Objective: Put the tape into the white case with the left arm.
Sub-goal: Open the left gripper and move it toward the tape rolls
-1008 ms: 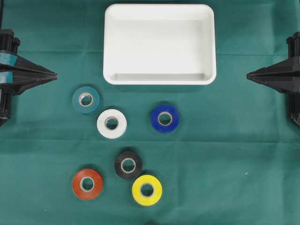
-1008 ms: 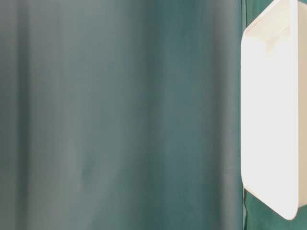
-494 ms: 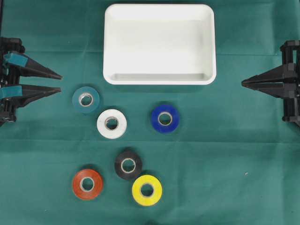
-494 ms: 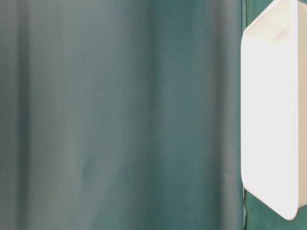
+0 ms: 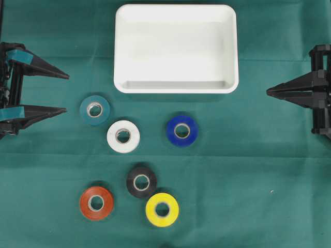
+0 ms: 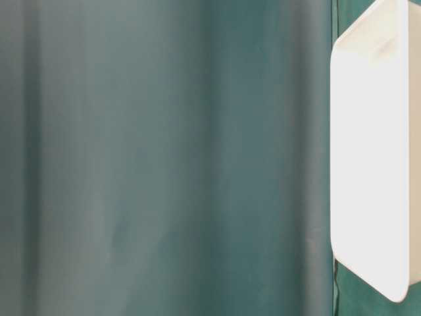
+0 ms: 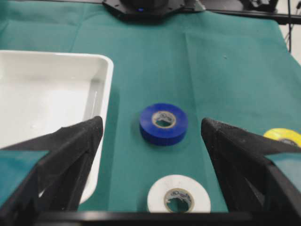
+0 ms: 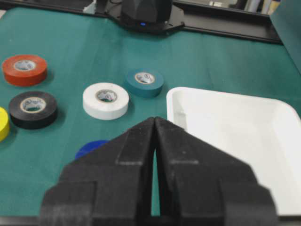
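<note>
L gripper sat at the left edge w/ jaws spread wide, holding nothing; nearest to it was the teal roll, flat on the cloth just off the lower fingertip, hole up, so no long axis to line up. Beyond it lay the white case, empty. Farthest off, R gripper was pinched closed and empty, so L arm looked the nearer one.

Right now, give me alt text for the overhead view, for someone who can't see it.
An empty white case sits at the top of a green cloth, with six tape rolls loose below it: teal, white, blue, black, red and yellow. The left gripper is open at the left edge; the right gripper is shut at the right edge.
</note>
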`<state>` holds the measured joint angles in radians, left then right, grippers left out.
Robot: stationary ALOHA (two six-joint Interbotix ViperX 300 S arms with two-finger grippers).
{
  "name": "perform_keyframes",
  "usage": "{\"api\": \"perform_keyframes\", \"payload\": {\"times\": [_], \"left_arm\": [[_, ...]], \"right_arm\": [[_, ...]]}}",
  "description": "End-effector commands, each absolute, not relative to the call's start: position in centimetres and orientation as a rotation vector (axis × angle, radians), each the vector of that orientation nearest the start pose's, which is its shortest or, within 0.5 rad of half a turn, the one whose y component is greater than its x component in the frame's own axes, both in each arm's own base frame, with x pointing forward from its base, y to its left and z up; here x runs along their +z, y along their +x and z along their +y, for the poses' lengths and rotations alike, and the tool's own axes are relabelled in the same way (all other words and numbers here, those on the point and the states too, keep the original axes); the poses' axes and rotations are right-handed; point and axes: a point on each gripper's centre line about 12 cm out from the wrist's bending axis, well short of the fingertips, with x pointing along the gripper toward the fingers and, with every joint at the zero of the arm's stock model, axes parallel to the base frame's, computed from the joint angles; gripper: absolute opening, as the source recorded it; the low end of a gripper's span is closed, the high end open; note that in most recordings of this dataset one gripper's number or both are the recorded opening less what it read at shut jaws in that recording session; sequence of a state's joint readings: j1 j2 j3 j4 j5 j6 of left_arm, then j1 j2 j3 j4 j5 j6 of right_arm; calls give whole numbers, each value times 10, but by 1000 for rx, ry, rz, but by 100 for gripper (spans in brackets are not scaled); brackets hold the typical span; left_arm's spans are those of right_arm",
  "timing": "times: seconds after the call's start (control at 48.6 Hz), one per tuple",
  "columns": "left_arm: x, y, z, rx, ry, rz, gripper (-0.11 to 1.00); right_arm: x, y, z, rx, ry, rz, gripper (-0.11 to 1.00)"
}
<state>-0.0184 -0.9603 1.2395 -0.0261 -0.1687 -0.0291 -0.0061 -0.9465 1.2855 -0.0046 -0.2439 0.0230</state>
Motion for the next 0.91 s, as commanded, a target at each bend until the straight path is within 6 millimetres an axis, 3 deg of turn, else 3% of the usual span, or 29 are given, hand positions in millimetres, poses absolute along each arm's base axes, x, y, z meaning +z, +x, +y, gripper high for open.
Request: {"api": "perform_keyframes", "payload": {"times": [0.0, 0.597, 0.885], "left_arm": [[259, 197, -4, -14, -55, 96, 100], [261, 199, -4, -15, -56, 151, 100], [261, 201, -4, -15, -56, 214, 100]], "right_arm": [[244, 194, -1, -7, 17, 84, -9], [192, 179, -1, -10, 20, 344, -9], [177, 173, -1, -12, 21, 431, -9]]}}
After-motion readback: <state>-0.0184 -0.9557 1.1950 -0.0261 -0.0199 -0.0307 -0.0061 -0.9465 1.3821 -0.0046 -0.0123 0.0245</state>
